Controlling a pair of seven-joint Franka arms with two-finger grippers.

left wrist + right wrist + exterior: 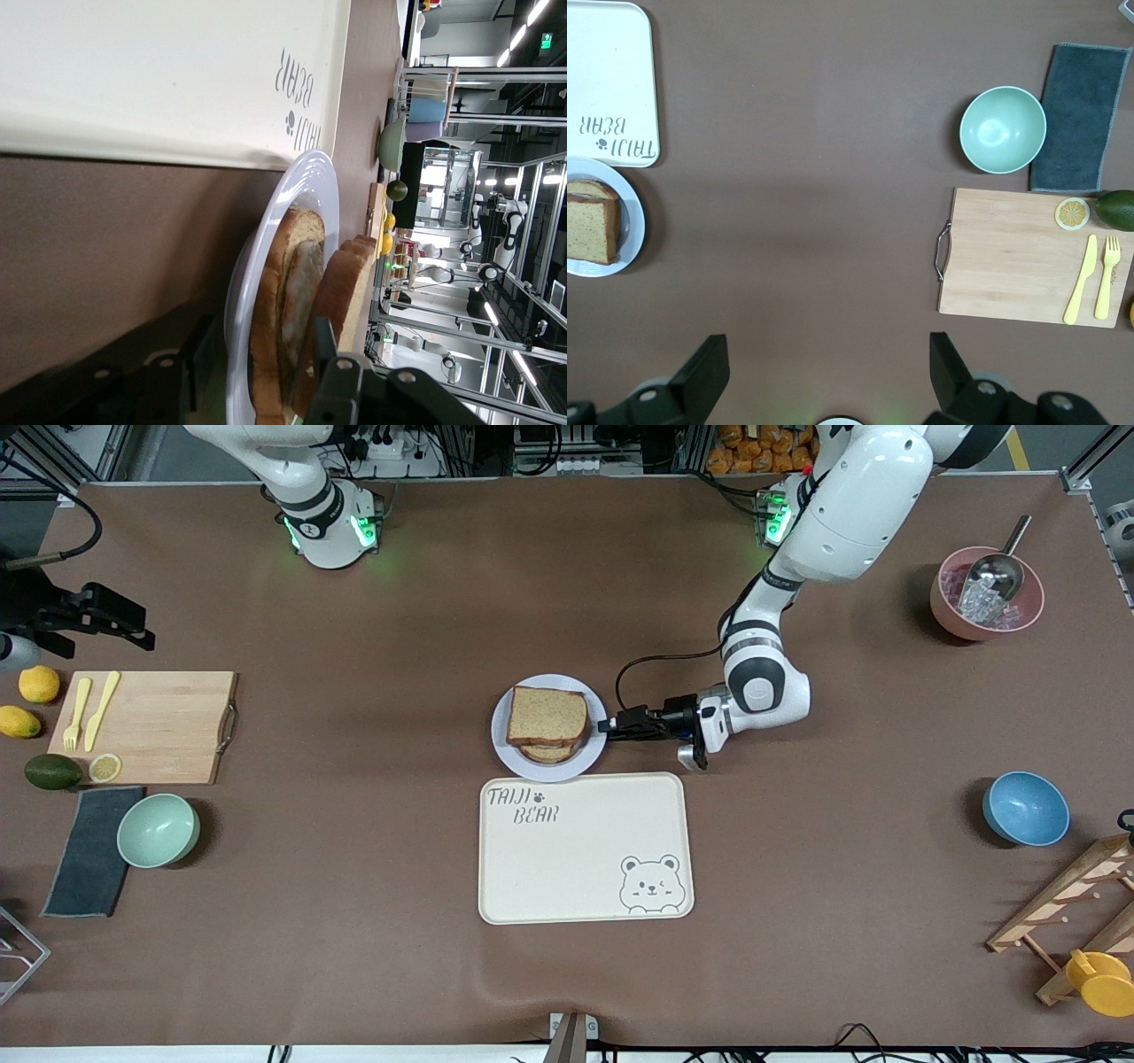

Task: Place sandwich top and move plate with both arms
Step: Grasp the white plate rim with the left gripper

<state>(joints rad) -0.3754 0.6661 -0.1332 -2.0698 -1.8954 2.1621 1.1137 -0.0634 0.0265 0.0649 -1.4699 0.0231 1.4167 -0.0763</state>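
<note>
Front view shows one plate (503,746) at the tray's (585,850) 12 o'clock, carrying one sandwich top (547,716). Left gripper (607,726) straddles its rim, spread. Right gripper (824,376), spread, waits above the surface (372,921).

Sandwich top (547,715): brown wholemeal slice, roughly square, darker crust edge. It is being carried flat on the lower slice (549,752), slightly offset, so that the lower slice's rounded edge is being left exposed on the side nearer the front camera. In the left wrist view the pale crumb of a slice is being shown inside its crust.

Plate (509,751): small, round, pale lavender-white, lying flat on the tabletop near mid-table. The stack is being borne on it. The plate is being kept just beside the cream tray's (585,849) edge, farther from the front camera than the tray.
</note>
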